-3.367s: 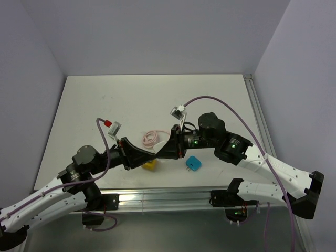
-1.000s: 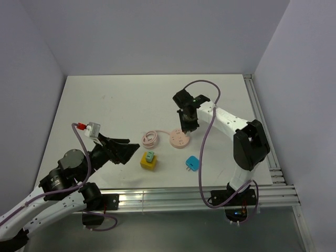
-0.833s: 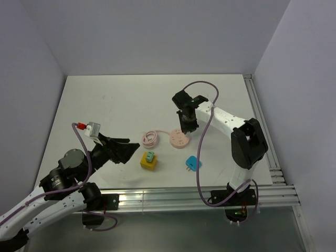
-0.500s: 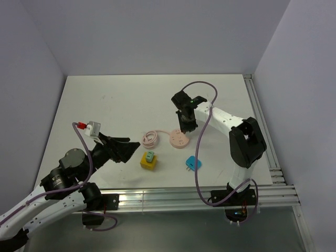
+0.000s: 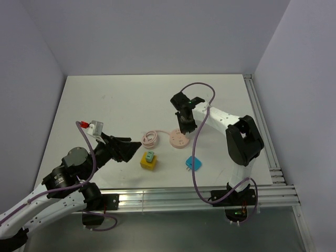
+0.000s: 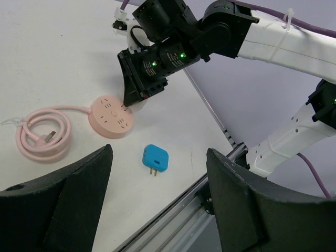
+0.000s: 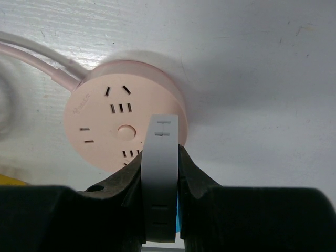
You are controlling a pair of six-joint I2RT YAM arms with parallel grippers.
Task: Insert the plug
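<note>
Left gripper (image 5: 131, 145): jaws wide apart, holding and touching nothing; it hangs above the table (image 5: 105, 100), just left of the yellow block.
Left arm (image 5: 68, 176): reaches from the near-left corner toward the middle, with the wrist high and the fingers pointing right.
Yellow block (image 5: 149, 163): stands on the table near the front edge with a small green plug (image 5: 150, 156) seated in its top.
Pink cable (image 5: 151, 138): lies wound in a loose coil behind the yellow block and runs right into the socket.
Pink round socket (image 5: 178, 139): lies flat at mid-table; its top face shows several groups of slots around a centre button.
Right gripper (image 6: 129, 101): fingers drawn together, clamped on a pale grey strip (image 7: 163, 157) that stands on edge between them. The tip is down at the socket's rim on its far right side; whether it touches cannot be told.
Pale grey strip: flat and narrow, with small slot marks near its end; in the wrist view it overlaps the socket's edge. What it is cannot be told.
Blue plug (image 5: 192, 163): a square body with two metal prongs, lying flat on the table near the front edge. It sits just right of the yellow block, apart from the socket, with no gripper on it.
Right arm (image 5: 239, 139): rises from the near-right base, folds at the elbow, and extends left, with the wrist pitched down over the socket.
</note>
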